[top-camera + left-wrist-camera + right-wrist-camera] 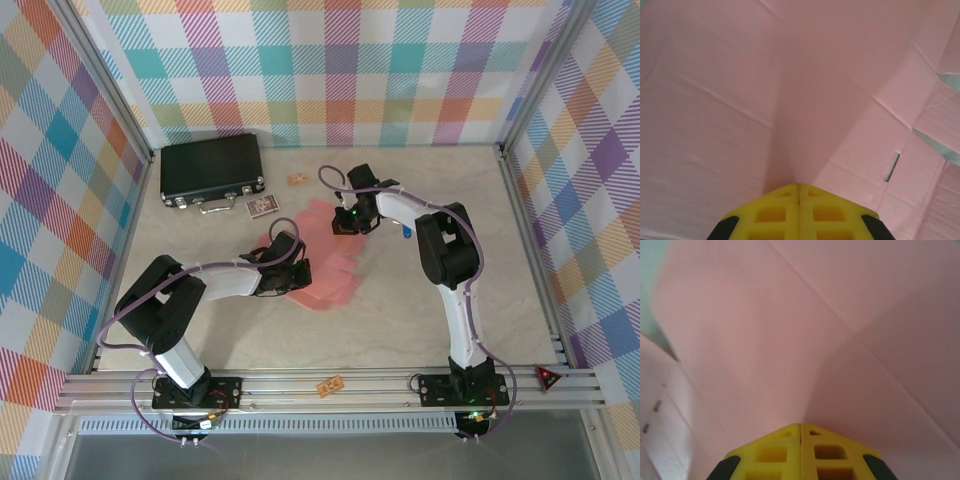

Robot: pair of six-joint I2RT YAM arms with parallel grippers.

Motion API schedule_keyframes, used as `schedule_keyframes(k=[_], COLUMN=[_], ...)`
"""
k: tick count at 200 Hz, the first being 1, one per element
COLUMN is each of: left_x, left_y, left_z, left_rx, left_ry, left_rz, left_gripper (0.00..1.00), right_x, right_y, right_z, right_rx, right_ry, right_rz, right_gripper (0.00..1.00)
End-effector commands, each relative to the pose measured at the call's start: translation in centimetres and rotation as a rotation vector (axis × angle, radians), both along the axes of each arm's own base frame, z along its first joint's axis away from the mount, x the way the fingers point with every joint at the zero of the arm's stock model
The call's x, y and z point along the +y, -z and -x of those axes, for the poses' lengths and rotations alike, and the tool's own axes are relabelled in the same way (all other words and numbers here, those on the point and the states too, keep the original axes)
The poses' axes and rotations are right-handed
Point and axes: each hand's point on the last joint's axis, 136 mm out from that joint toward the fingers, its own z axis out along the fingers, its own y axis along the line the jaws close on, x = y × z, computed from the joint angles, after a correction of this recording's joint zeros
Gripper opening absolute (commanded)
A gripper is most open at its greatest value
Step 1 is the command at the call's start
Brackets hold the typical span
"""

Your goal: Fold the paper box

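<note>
Left wrist: paper box (pixel 790 100), matte salmon-pink card, straight creases, narrow slit.

Box half hidden, half smeared

From above, the box (pixel 325 265) is a pink blur, its far part under the right gripper (pixel 348 222) and its left side under the left gripper (pixel 290 268). In the wrist views it runs off every edge. The card (pixel 260 205) by the case (pixel 212 172) and the tan scrap (pixel 297 179) are too small to read.

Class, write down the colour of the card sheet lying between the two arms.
Plain salmon pink; the paper box shows it best in the left wrist view.
</note>
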Motion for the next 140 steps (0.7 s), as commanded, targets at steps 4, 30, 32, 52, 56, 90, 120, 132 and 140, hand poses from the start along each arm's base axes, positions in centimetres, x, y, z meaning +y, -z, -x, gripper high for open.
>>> schedule_keyframes(k=[4, 30, 32, 52, 56, 90, 120, 132, 140], left_x=[2.5, 4.5, 4.6, 5.6, 5.8, 6.6, 5.8, 5.2, 4.9], left_y=[1.9, 2.6, 2.6, 2.7, 2.7, 2.8, 2.4, 2.1, 2.0], left_z=[0.9, 1.2, 1.3, 1.0, 0.9, -0.7, -2.8, -3.8, -4.4], left_rx=[0.034, 0.047, 0.048, 0.037, 0.037, 0.038, 0.017, 0.007, 0.002], left_ry=[-0.063, -0.099, -0.101, -0.110, -0.111, -0.098, -0.038, -0.013, -0.004], left_rz=[-0.118, -0.191, -0.195, -0.219, -0.221, -0.237, -0.239, -0.240, -0.241], left_gripper=[0.00, 0.00, 0.00, 0.01, 0.01, 0.08, 0.12, 0.12, 0.13], right_x=[-1.8, -3.2, -3.3, -4.5, -4.7, -6.0, -6.6, -6.4, -6.2], right_y=[1.0, 1.6, 1.6, 1.9, 1.8, 2.3, 2.2, 2.1, 2.0], right_z=[2.1, 3.5, 3.6, 4.8, 5.1, 8.2, 10.9, 11.9, 12.5], right_rx=[0.044, 0.052, 0.053, 0.059, 0.059, 0.081, 0.087, 0.088, 0.086], right_ry=[0.027, 0.059, 0.061, 0.097, 0.100, 0.138, 0.174, 0.184, 0.188], right_rz=[0.074, 0.111, 0.114, 0.140, 0.142, 0.154, 0.150, 0.135, 0.126], right_gripper=[0.07, 0.08, 0.08, 0.09, 0.10, 0.13, 0.15, 0.15, 0.15])
